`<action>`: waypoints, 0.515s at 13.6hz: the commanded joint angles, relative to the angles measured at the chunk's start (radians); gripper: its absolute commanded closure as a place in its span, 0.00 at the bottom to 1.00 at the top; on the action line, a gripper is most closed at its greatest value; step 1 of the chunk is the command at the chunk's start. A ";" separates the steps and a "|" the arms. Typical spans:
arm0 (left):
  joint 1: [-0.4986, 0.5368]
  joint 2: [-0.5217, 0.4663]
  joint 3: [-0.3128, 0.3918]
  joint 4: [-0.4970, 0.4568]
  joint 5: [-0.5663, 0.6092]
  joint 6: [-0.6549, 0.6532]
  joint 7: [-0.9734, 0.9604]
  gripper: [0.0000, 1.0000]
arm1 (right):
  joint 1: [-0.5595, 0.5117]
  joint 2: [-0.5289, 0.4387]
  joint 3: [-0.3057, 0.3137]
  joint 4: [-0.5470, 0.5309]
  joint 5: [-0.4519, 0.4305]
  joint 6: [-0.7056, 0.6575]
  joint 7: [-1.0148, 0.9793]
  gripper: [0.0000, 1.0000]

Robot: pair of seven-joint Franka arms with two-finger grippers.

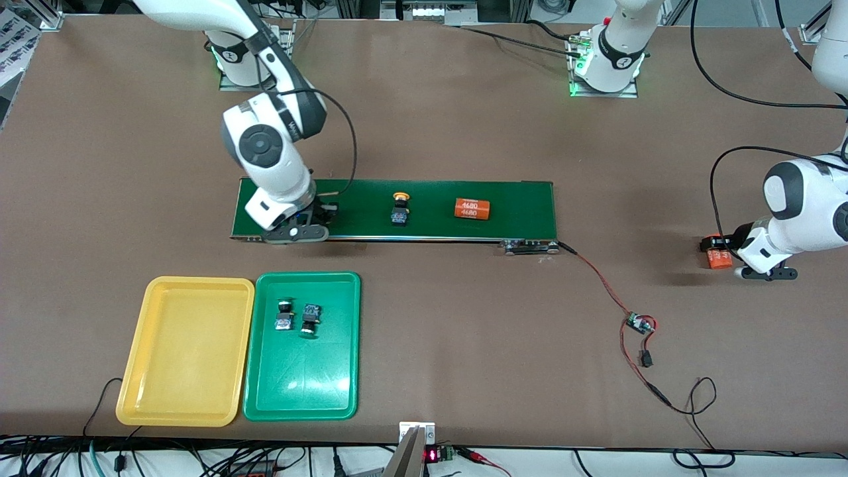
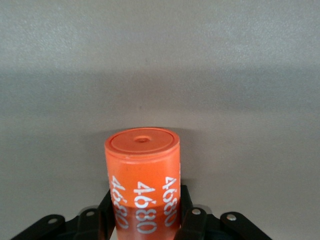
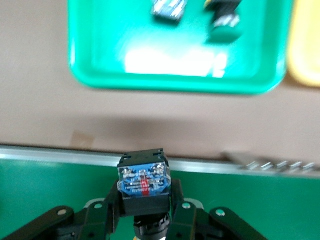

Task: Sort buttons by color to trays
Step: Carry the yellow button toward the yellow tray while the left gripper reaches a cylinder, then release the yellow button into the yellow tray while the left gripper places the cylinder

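Note:
My right gripper (image 1: pixel 324 213) is low over the conveyor belt (image 1: pixel 517 205), at its end toward the right arm's end of the table. It is shut on a button (image 3: pixel 143 182) with a black body and blue end; the cap is hidden below my right gripper (image 3: pixel 145 210). A yellow-capped button (image 1: pixel 399 209) lies mid-belt. Two buttons (image 1: pixel 284 314) (image 1: pixel 311 318) lie in the green tray (image 1: pixel 301 391). The yellow tray (image 1: pixel 185 358) beside it holds nothing. My left gripper (image 1: pixel 719 255) is shut on an orange cylinder (image 2: pixel 142 170) low over the bare table, off the belt's other end.
A second orange cylinder (image 1: pixel 474 209) printed 4680 lies on the belt beside the yellow-capped button. Red wires run from the belt's motor end to a small circuit board (image 1: pixel 640 324) on the table. Both trays sit nearer the front camera than the belt.

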 commanded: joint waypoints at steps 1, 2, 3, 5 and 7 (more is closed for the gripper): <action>-0.009 -0.052 -0.003 0.001 0.004 -0.042 0.050 1.00 | -0.053 0.040 -0.055 0.123 -0.012 -0.069 -0.161 0.91; -0.020 -0.092 -0.019 0.003 0.004 -0.118 0.122 1.00 | -0.084 0.075 -0.066 0.179 -0.012 -0.090 -0.233 0.90; -0.047 -0.142 -0.045 0.003 0.004 -0.181 0.170 1.00 | -0.107 0.109 -0.069 0.218 -0.013 -0.099 -0.283 0.90; -0.122 -0.236 -0.099 -0.003 0.004 -0.270 0.195 1.00 | -0.141 0.184 -0.107 0.287 -0.015 -0.099 -0.372 0.90; -0.283 -0.299 -0.102 -0.019 0.003 -0.336 0.215 1.00 | -0.147 0.243 -0.156 0.341 -0.015 -0.098 -0.444 0.89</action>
